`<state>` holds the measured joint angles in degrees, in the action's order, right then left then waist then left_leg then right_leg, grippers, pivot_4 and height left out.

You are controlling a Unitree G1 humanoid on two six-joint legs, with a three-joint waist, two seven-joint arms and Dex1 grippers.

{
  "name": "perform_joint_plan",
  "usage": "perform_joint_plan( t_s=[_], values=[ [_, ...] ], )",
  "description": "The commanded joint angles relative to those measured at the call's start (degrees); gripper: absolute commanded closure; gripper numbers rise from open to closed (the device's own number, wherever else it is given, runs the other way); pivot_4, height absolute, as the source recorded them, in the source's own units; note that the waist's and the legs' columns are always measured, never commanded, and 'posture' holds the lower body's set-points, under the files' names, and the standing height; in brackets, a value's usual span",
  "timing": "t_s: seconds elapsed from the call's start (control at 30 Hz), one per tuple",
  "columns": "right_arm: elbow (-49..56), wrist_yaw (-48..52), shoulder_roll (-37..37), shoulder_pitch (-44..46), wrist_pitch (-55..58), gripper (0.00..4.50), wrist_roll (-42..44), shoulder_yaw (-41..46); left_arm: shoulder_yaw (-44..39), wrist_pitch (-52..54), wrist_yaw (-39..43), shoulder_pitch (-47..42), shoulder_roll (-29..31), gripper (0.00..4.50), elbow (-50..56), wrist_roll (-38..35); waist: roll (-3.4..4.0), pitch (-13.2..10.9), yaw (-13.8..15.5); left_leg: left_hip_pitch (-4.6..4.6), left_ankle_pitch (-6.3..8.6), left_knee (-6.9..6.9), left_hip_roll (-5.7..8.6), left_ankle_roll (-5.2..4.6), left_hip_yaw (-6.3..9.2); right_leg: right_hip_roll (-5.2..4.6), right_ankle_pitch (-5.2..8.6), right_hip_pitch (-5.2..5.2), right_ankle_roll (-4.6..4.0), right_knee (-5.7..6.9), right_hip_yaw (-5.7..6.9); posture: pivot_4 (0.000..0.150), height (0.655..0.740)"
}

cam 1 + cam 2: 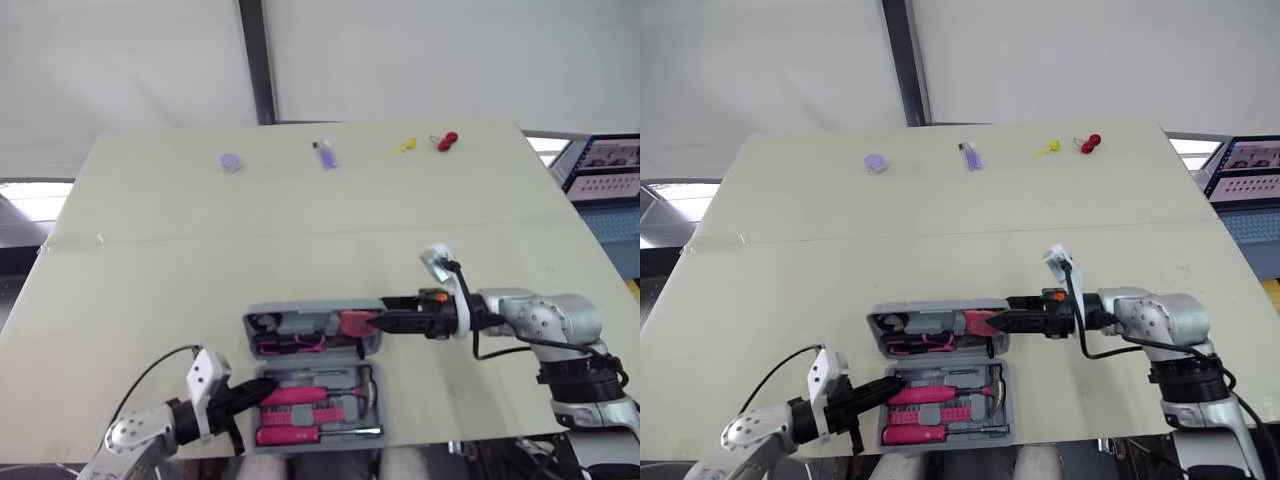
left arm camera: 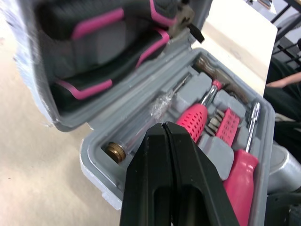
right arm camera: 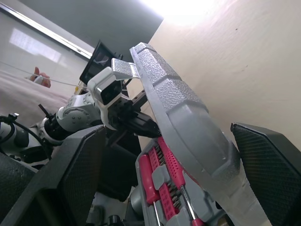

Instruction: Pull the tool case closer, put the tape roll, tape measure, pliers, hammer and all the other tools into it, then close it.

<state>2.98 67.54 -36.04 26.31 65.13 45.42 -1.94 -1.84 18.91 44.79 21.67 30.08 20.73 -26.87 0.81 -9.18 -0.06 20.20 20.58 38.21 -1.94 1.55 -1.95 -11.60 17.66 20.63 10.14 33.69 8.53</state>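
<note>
Grey plastic tool case (image 1: 380, 420) lies open near the front edge of the desk (image 1: 150, 260), its tray packed with pink-handled tools (image 1: 290, 396) and its lid (image 3: 183, 117) tilted up behind. Closing looks like the step in hand. The right gripper (image 1: 375, 322) reaches in level from the side, its fingers (image 3: 263, 165) apart with the lid's edge between them but not pinched. The left gripper (image 1: 262, 392), fingers (image 2: 155, 174) pressed together, pokes at the tray's left rim as if to steady it. Next, the right arm would need to swing the lid forward and down. A lilac round piece (image 1: 231, 161) and other small items (image 1: 325, 154) sit well apart at the far edge, perhaps unpacked.
</note>
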Motion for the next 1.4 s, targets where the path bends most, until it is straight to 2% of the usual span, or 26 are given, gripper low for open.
perform_joint_plan(
  t_s=[0.03, 0.13, 0.33, 0.57, 0.67, 0.77, 0.9, 1.0, 1.03, 1.4],
  values=[
    [3.49, 2.62, -1.59, -0.03, -0.12, 0.03, 2.32, -0.17, -2.55, 2.00, -0.40, 1.34, 0.55, 4.50, 3.47, -2.80, -0.01, -0.01, 0.01, 0.00, 0.00, 0.00, 0.00, 0.00, 0.00, 0.00, 0.00, 0.00, 0.00, -0.01, 0.00, 0.150, 0.7400],
    [4.99, 3.38, -2.78, -0.65, -0.14, 0.03, 2.72, -0.75, -4.86, 4.85, -0.30, 2.02, 1.46, 4.50, 5.25, -5.16, -0.03, -0.02, 0.03, 0.01, 0.00, 0.00, 0.00, 0.00, 0.00, 0.00, 0.00, 0.00, 0.00, -0.03, 0.00, 0.150, 0.7400],
    [11.19, 4.90, -6.59, -3.57, 0.95, 0.03, 5.18, -0.79, -14.78, 9.66, 4.80, 4.88, 9.20, 4.50, 5.21, -10.30, -0.13, -0.08, 0.11, 0.02, 0.02, -0.01, 0.00, 0.02, 0.00, 0.01, 0.00, 0.00, 0.00, -0.07, 0.00, 0.150, 0.7400],
    [15.67, 2.91, -8.59, -7.62, 1.42, 0.03, 6.44, -1.21, -19.41, 8.77, 5.79, -5.26, 12.70, 4.50, -4.75, -9.30, -0.24, -0.12, 0.76, 0.04, 0.05, 0.00, 0.00, 0.04, 0.01, 0.01, 0.00, 0.00, -0.01, -0.07, 0.01, 0.150, 0.7400],
    [15.63, 0.79, -9.64, -9.88, 0.63, 0.03, 6.95, 2.86, -19.44, 8.76, 5.39, -8.75, 13.36, 4.50, -6.04, -8.19, -0.30, -0.13, 0.90, 0.03, 0.05, 0.01, 0.00, 0.05, -0.01, 0.01, 0.00, 0.00, -0.01, -0.06, 0.00, 0.150, 0.7400],
    [11.92, -3.33, -11.39, -11.86, -4.38, 0.00, 3.08, 9.69, -20.55, 6.52, 4.96, -10.79, 15.23, 3.66, -9.05, -4.99, -0.31, -0.14, 1.11, 0.03, 0.05, -0.01, 0.01, 0.05, -0.02, 0.01, 0.00, 0.01, -0.01, -0.07, 0.01, 0.150, 0.7400],
    [2.05, -4.81, -15.44, -14.47, -11.56, 0.00, -1.60, 18.67, -24.48, 4.87, 5.04, -13.85, 18.15, 1.75, -15.67, -3.51, -0.34, -0.16, 1.31, 0.01, 0.05, 0.00, 0.00, 0.05, -0.07, 0.01, 0.00, 0.02, -0.01, -0.06, 0.00, 0.150, 0.7400],
    [-3.42, -3.41, -18.33, -18.31, -18.35, 0.00, -5.90, 22.00, -26.00, 2.77, 6.07, -15.01, 20.04, 0.27, -20.59, -1.98, -0.37, -0.17, 1.50, 0.01, 0.05, -0.05, 0.00, 0.05, -0.08, 0.01, 0.00, 0.03, -0.01, -0.09, 0.01, 0.150, 0.7400],
    [-4.51, -2.68, -19.03, -19.57, -20.31, 0.00, -7.01, 22.43, -26.35, 2.22, 6.12, -15.36, 20.43, 0.04, -21.73, -1.54, -0.37, -0.17, 1.41, 0.01, 0.05, -0.08, 0.00, 0.05, -0.09, 0.01, 0.00, 0.03, -0.01, -0.10, 0.01, 0.150, 0.7400],
    [-10.98, -1.58, -19.63, -23.71, -30.79, 0.00, -13.25, 22.99, -26.41, 0.01, 7.50, -19.30, 22.42, 0.04, -28.74, 1.16, -0.41, -0.22, 0.56, -0.04, 0.05, -0.06, -0.01, 0.05, -0.15, 0.00, 0.00, 0.04, -0.01, -0.03, -0.02, 0.150, 0.7400]
  ],
)
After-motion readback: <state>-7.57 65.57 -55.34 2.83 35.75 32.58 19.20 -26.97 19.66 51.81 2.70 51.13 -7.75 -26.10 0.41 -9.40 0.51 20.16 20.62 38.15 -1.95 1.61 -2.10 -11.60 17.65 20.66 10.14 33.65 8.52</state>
